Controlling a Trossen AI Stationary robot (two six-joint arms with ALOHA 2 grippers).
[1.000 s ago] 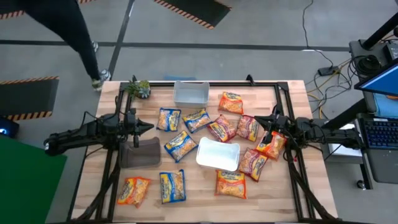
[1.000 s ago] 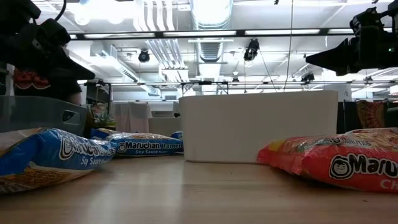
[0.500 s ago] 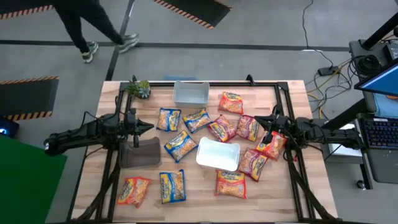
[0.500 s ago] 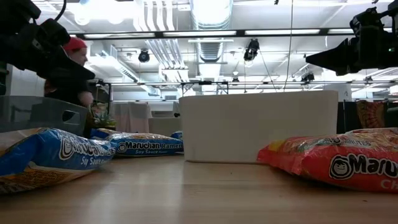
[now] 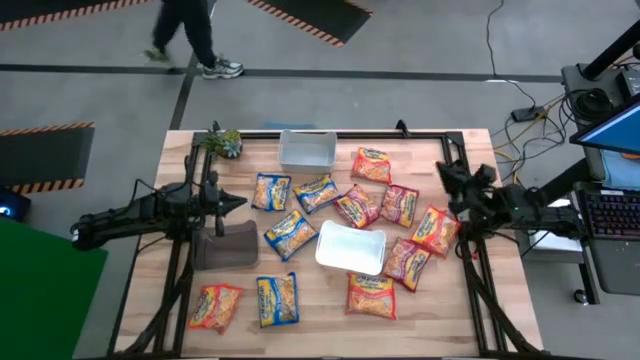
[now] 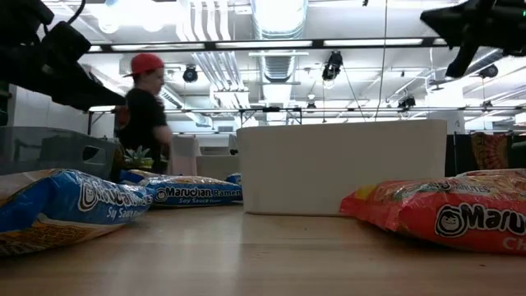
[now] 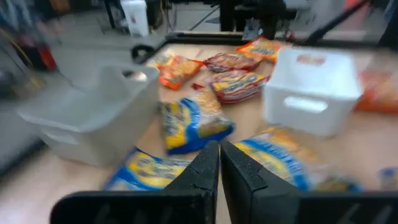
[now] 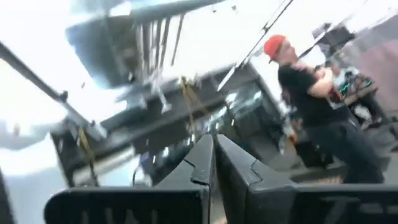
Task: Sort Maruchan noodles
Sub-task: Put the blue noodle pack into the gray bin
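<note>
Noodle packets (image 5: 340, 225) lie scattered across the bench (image 5: 440, 320), around a white tray (image 5: 351, 248). Left claw (image 5: 236, 203) is closed, empty, above the dark tray (image 5: 225, 246). Right claw (image 5: 447, 172) is closed, empty, raised at right edge.

Grey concrete floor (image 5: 330, 40) around wooden table (image 5: 315, 310). Orange-black hazard stripes (image 5: 300, 15) on floor, dark mats beside them. Green panel (image 5: 40, 300) at table's left. Desk with keyboard (image 5: 610, 215) and blue screen (image 5: 615, 125) at right, cables (image 5: 500, 55) trailing across floor. Person (image 5: 195, 30) walking past far side of table; in low view, red cap, dark top. Ceiling: long fluorescent strip lights (image 6: 271, 43), exposed ducts (image 6: 275, 16), pipes, hanging fixtures (image 6: 331, 66). Bright, even overhead light.
</note>
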